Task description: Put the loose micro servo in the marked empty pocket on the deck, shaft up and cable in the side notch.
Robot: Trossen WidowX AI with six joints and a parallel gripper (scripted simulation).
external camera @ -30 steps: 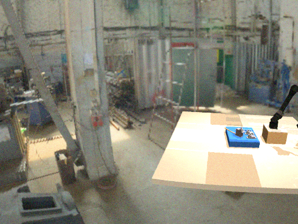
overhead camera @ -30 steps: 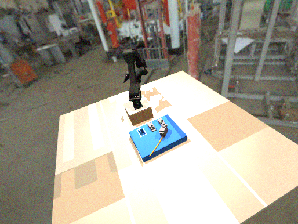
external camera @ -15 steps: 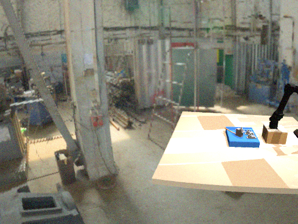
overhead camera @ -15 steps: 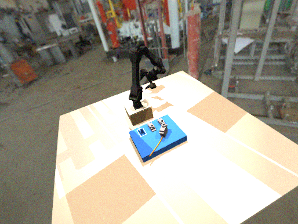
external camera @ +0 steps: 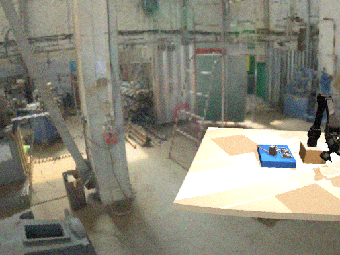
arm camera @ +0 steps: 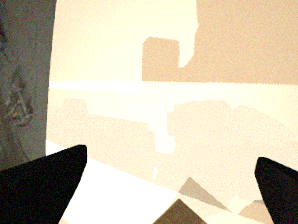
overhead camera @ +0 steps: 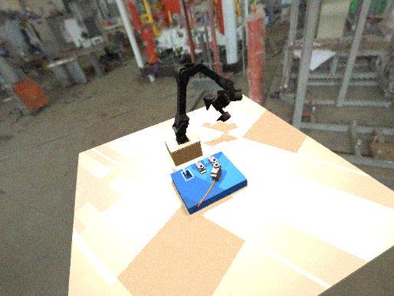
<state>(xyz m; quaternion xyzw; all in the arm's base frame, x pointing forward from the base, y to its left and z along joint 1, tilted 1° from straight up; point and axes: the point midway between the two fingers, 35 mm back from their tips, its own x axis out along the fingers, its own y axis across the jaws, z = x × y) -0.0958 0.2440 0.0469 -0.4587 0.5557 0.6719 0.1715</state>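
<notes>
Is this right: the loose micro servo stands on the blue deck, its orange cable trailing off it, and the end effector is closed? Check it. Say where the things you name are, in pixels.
Wrong on one count: the end effector (overhead camera: 215, 111) (arm camera: 171, 159) is open, as the wrist view shows. The rest stands.
</notes>
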